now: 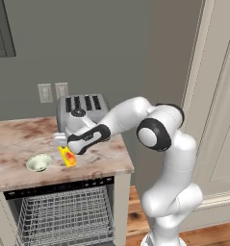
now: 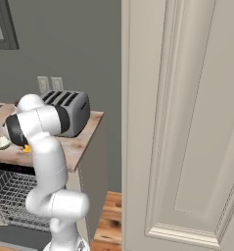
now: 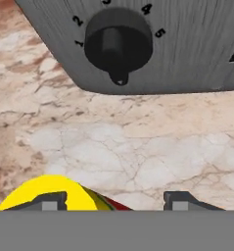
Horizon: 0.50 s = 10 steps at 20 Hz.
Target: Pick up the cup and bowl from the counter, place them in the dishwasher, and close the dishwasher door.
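Cup (image 1: 68, 156) is on the counter (image 1: 20, 139), near the front edge, tilted, just in front of the toaster (image 1: 82, 109). Yellow with a red-orange mark on its side. My pincer (image 1: 64, 146) sits right at its top. In the hand view the cup (image 3: 52, 193) overlaps my left fingertip (image 3: 47, 202) and the other tip stands well off to the right over bare marble; can't tell whether I'm gripping it or merely touching it.

Bowl (image 1: 38, 163) is to the cup's left, upright, pale greenish-white, apart from the cup, also near the front edge. The right base view catches a bit of it (image 2: 0, 142) past my arm.

Counter slab is mottled pinkish-beige and brown with beige sides. The toaster is silver, four slots, with a black dial (image 3: 118, 44) numbered on its face, close above my fingers in the hand view.

Below the counter: dishwasher (image 1: 58, 184) with a black control strip, grey wire rack (image 1: 66, 216) visible inside.

Room: grey wall behind, two pale outlet plates (image 1: 53, 92) above the counter, dark frame edge (image 1: 2, 29) at upper left. Cream panelled door (image 2: 187, 122) to the right, wood plank floor (image 2: 106, 223) at its foot.
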{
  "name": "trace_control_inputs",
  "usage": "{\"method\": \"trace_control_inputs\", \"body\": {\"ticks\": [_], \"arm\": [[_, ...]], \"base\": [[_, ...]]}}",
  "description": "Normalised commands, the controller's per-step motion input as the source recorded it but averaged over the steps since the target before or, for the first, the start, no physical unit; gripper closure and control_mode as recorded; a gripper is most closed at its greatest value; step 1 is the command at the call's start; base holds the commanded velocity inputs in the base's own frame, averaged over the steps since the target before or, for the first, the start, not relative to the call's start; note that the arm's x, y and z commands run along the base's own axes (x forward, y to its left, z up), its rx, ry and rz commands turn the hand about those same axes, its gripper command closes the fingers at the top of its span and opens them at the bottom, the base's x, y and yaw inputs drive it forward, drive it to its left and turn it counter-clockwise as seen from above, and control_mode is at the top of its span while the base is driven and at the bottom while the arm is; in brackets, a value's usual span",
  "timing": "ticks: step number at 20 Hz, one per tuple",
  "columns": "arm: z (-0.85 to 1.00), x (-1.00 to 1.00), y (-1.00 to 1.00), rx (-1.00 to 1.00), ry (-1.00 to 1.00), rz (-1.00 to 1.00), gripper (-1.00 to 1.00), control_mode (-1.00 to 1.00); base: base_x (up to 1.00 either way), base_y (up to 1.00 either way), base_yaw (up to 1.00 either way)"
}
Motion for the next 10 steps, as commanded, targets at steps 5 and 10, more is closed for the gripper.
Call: {"method": "trace_control_inputs", "body": {"ticks": [5,10], "arm": [[-0.04,-0.6,0.0,0.0,-0.01,0.0,1.0,-1.0],[0.0,-0.77,-0.02,-0.02,-0.03,0.01,1.0,-1.0]], "base": [[0.0,0.0,0.0],[0.0,0.0,0.0]]}}
